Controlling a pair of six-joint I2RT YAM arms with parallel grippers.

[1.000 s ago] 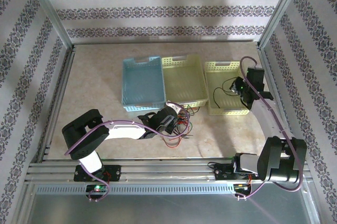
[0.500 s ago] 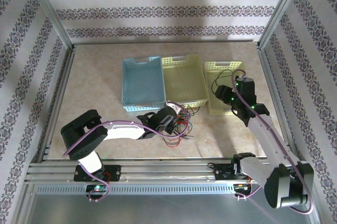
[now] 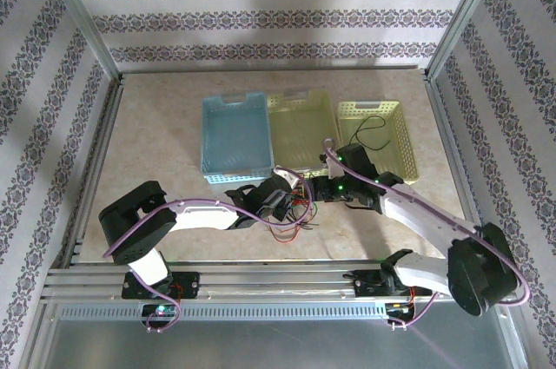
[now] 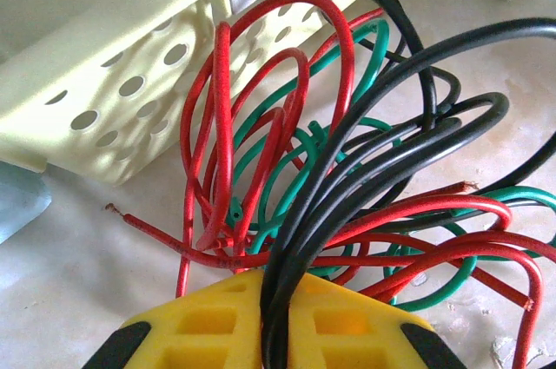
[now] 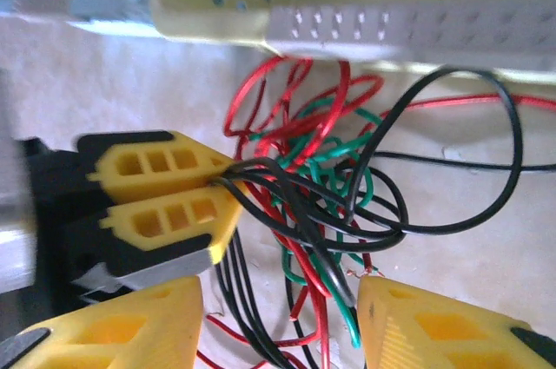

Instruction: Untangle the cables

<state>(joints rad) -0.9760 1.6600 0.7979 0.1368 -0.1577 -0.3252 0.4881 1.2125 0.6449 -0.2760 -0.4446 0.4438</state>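
Just beside yellow basket wall (image 4: 174,17), cables (image 4: 382,180)

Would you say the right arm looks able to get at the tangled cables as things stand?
Probably yes: the right fingers stand open right at the cables, nothing between; the left fingers clamp the black strands close by.

Left arm (image 3: 204,217), right arm (image 3: 421,213): white shells, black joint housings, lilac cable (image 3: 195,202) running along each. Left gripper (image 4: 276,286), right gripper (image 5: 280,293): yellow moulded fingers (image 4: 347,334), rectangular pockets, black backing. Green light (image 3: 340,187) just behind right gripper.
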